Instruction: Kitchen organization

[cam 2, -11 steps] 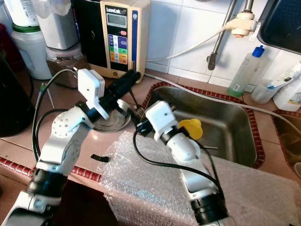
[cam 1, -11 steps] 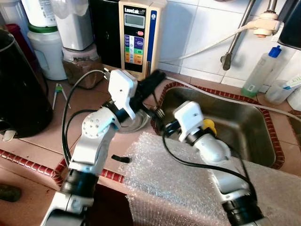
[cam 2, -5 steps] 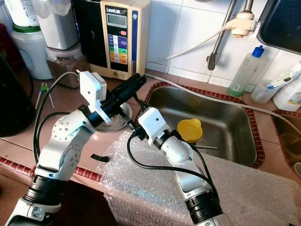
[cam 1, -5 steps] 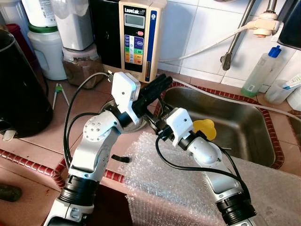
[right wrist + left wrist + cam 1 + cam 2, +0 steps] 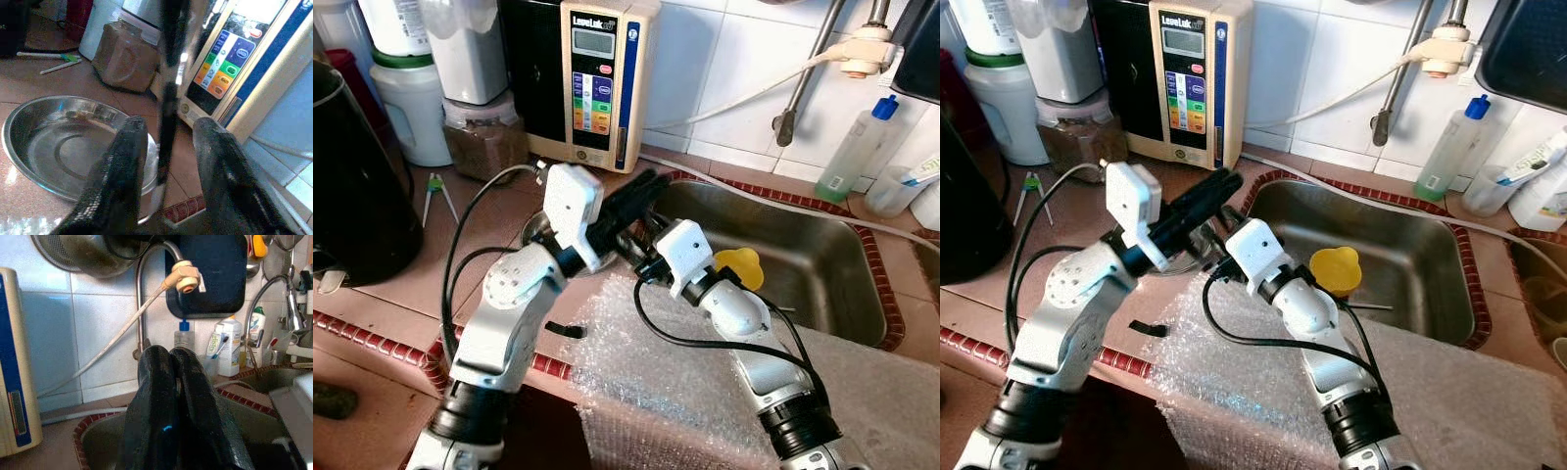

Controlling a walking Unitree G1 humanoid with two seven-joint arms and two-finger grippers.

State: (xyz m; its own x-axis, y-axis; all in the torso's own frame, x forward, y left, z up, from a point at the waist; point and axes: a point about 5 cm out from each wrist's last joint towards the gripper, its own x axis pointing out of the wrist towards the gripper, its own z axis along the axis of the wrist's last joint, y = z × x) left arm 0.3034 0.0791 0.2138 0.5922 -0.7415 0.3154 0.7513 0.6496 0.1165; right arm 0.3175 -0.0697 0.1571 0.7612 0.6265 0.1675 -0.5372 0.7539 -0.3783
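A shiny steel bowl [image 5: 73, 147] sits on the tiled counter left of the sink, mostly hidden behind my left arm in the eye views. My left gripper [image 5: 649, 183] reaches over the sink's far-left corner with its fingers pressed together on a thin shiny metal utensil. My right gripper [image 5: 171, 125] hovers just beside the bowl's rim, fingers apart. The utensil [image 5: 168, 93] hangs in the gap between them without clearly touching either. A yellow cup [image 5: 740, 266] lies in the steel sink [image 5: 832, 264].
A bubble wrap sheet [image 5: 656, 382] covers the counter's front edge under my right arm. A water machine [image 5: 599, 78], jars [image 5: 484, 137] and a black pot [image 5: 352, 186] crowd the back left. Bottles [image 5: 857, 147] stand behind the sink. A white hose [image 5: 754, 93] crosses the wall.
My right gripper has swung left from the sink edge toward the bowl. My left arm shifted a little, its fingers still pointing over the sink corner.
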